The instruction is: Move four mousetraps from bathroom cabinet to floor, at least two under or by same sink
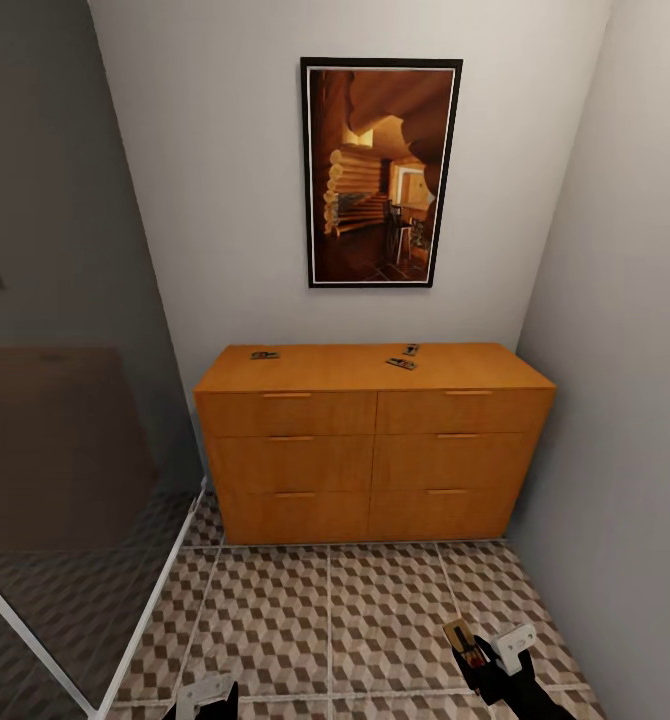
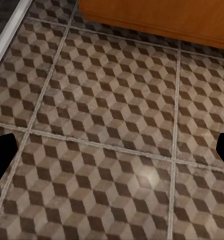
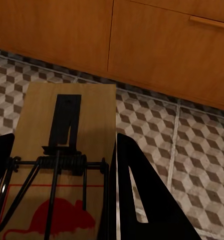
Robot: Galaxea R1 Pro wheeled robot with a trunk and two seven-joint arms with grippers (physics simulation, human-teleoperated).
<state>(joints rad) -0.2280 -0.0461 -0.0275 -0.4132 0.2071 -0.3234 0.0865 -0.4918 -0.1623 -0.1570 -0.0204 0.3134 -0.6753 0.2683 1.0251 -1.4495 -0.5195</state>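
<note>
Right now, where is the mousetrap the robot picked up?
It is in the right hand, low at the head view's right: the held mousetrap hangs above the patterned floor before the cabinet.

My head view: low orange-brown wooden cabinet (image 1: 375,440) with 6 flat drawer fronts stands on the cube-pattern brown-and-cream tiled floor (image 1: 325,620). On its top: 3 small flat wooden mousetraps, 1 near the left end (image 1: 265,355), 2 just beside each other right of centre (image 1: 403,359).
</note>
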